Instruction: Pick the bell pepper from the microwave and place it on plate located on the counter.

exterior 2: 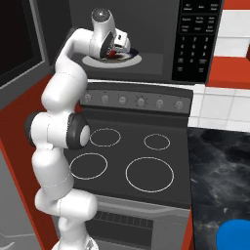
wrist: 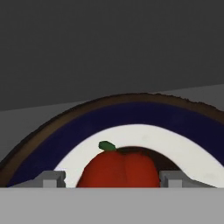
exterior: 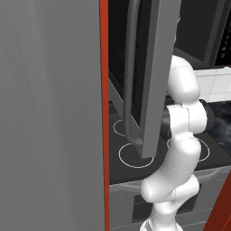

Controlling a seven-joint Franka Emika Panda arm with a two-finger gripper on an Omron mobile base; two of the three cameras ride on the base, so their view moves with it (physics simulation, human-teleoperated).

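Observation:
The red bell pepper (wrist: 118, 168) with its green stem sits on a white dish with a dark blue rim (wrist: 144, 116), inside the microwave (exterior 2: 197, 39). My gripper (wrist: 113, 179) reaches into the cavity with the pepper between its fingertips. The right tip is against the pepper and a small gap shows on the left, so the jaws stand open. In the right base view the gripper (exterior 2: 117, 51) hangs over the dish (exterior 2: 134, 59), with a bit of red pepper (exterior 2: 113, 52) under it. The blue plate (exterior 2: 235, 235) lies on the black counter (exterior 2: 215, 166) at the lower right.
The microwave door (exterior: 155, 67) stands swung open to the left of my arm. Below the microwave is the black stove (exterior 2: 146, 161) with white burner rings. A tall grey panel (exterior: 49, 113) with a red edge blocks the left side.

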